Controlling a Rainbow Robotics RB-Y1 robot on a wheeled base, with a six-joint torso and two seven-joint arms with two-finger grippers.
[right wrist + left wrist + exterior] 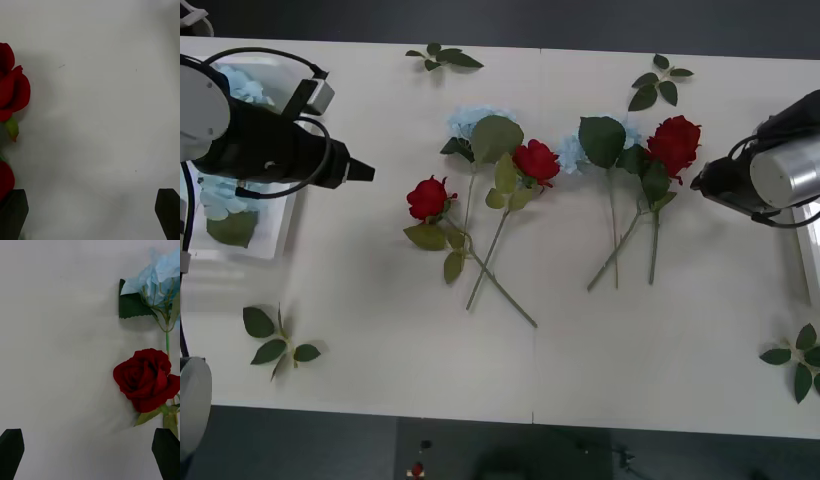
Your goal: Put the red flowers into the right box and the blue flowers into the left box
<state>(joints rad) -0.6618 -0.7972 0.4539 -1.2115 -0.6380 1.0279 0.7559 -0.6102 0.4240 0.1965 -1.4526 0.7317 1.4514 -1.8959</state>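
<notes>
Left box [280,245] sits at the counter's left edge under the left arm, with pale blue flowers already in it [220,195]. Left tool [365,172] hangs just inboard of that box, empty, fingers spread per the left wrist view, aimed toward the middle of the counter [360,330]. That wrist view has a red bloom [146,378] and a blue cluster [159,275] ahead of the fingers.

Mid counter, four red flowers: one [427,198] left, one [536,160] centre, two [674,143] right, stems crossing. Two blue flowers [472,122] and [572,152] lie partly under leaves among them.

Right tool [698,182] is just beside the rightmost rose, not touching, fingers wide apart and holding nothing. Right box [810,250] is a sliver at the right edge, beyond the arm.

Step, judged: sorting mid-way, both arms reaching for a next pick. Next move likely needs the left tool on a blue stem without dragging the crossed rose stems, and the right tool closing on the near rose.

Surface: plain white counter, two panels, seam down the middle. Loose leaf sprigs at the corners [275,340], [442,57], [658,85], [798,360]. Dark floor beyond.
</notes>
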